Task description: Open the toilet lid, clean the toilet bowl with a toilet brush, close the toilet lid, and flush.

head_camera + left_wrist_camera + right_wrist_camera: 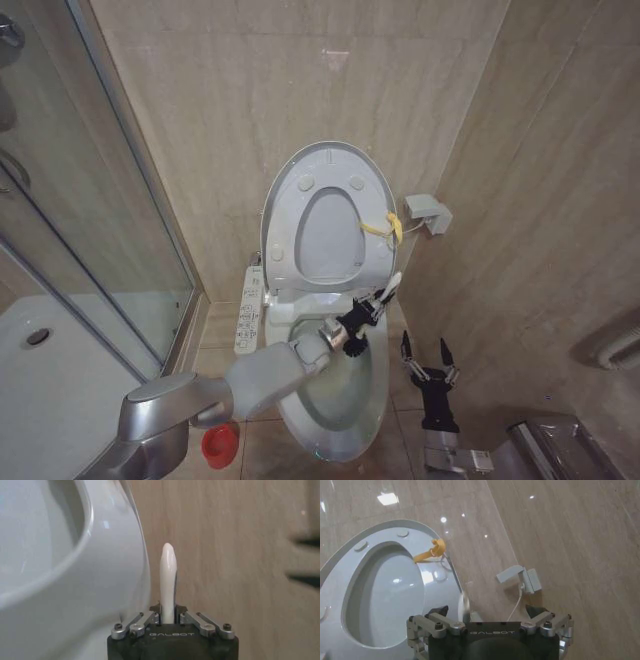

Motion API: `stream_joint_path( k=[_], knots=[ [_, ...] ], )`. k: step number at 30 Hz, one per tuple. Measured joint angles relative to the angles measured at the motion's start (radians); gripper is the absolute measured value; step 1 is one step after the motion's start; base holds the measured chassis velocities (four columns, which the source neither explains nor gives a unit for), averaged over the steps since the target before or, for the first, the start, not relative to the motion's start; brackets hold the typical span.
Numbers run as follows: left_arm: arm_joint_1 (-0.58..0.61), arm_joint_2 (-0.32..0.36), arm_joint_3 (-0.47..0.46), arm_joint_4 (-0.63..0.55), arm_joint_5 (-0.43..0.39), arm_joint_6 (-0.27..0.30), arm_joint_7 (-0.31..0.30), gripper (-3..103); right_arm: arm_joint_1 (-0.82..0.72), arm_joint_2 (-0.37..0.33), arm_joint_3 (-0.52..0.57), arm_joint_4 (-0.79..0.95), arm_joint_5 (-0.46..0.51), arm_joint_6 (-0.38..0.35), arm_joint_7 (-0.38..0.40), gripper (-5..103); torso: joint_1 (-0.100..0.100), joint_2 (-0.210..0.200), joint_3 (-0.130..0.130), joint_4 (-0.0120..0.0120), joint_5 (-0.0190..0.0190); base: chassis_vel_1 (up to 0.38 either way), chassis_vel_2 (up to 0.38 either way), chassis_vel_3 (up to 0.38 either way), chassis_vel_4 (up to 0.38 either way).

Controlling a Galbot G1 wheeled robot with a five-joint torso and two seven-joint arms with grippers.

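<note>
Toilet brush: its thin white handle (168,581) stands up from between the fingers of the left gripper; in the head view the handle (390,288) slants up and to the right above the bowl's right rim (the bristle head cannot be made out).

Left gripper (362,318): pinched on the brush handle, reaching over the back right part of the bowl at the end of the grey left arm (262,374), which crosses in from the lower left.

Toilet bowl (340,425): white, open, straight ahead and below the camera; in the left wrist view its curved rim (75,562) lies just beside the gripper.

Toilet lid (372,180): raised upright against the tiled wall, with the seat ring (300,190) raised against it (round bumpers face the camera).

Yellow strip (384,228): hangs at the right edge of the raised seat; also seen in the right wrist view (433,551).

Button panel (249,310): along the left side of the toilet.

Right gripper (429,357): on the right of the bowl, well above the floor, fingers spread apart and holding nothing, pointing up toward the wall.

Wall box (428,212): small grey-white fitting on the tiled wall to the right of the lid, a cable hanging from it.

Red holder (217,446): on the floor, left of the bowl's front, beside the left arm.

Shower enclosure (90,250): glass, at the far left.
</note>
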Motion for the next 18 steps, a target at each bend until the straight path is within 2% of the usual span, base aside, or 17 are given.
stream_joint_path(
  k=[6, 9, 12, 14, 18],
  knots=[
    [0.017, 0.029, 0.063, -0.005, -0.004, 0.0, 0.0, 18, -0.001, 0.005, -0.001, 0.002, 0.0, 0.001, -0.004, 100, 0.0, 0.0, 0.0, 0.0007, 0.0001, 0.0, 0.0, 0.0, 0.0],
    [0.017, 0.002, 0.037, -0.011, -0.005, -0.001, -0.003, 18, -0.002, 0.009, -0.001, 0.003, 0.0, 0.002, -0.004, 100, 0.0, 0.0, 0.0, 0.0003, 0.0002, 0.0, 0.0, 0.0, 0.0],
    [0.01, -0.057, -0.002, -0.018, -0.014, -0.003, -0.011, 18, -0.003, 0.015, -0.001, 0.003, -0.002, 0.003, -0.005, 100, 0.0, 0.0, 0.0, -0.0013, -0.0003, 0.0, 0.0, 0.0, 0.0],
    [0.012, -0.059, 0.007, -0.004, -0.014, -0.004, -0.011, 18, -0.005, 0.017, -0.001, 0.003, -0.004, 0.003, -0.006, 100, 0.0, 0.0, 0.0, -0.0014, -0.0002, 0.0, 0.0, 0.0, 0.0],
    [0.043, -0.019, 0.054, 0.033, -0.002, -0.008, -0.002, 18, -0.009, 0.016, -0.002, 0.006, -0.005, 0.004, -0.007, 100, 0.0, 0.0, 0.0, 0.0006, 0.0, 0.0, 0.0, 0.0, 0.0]
  ],
)
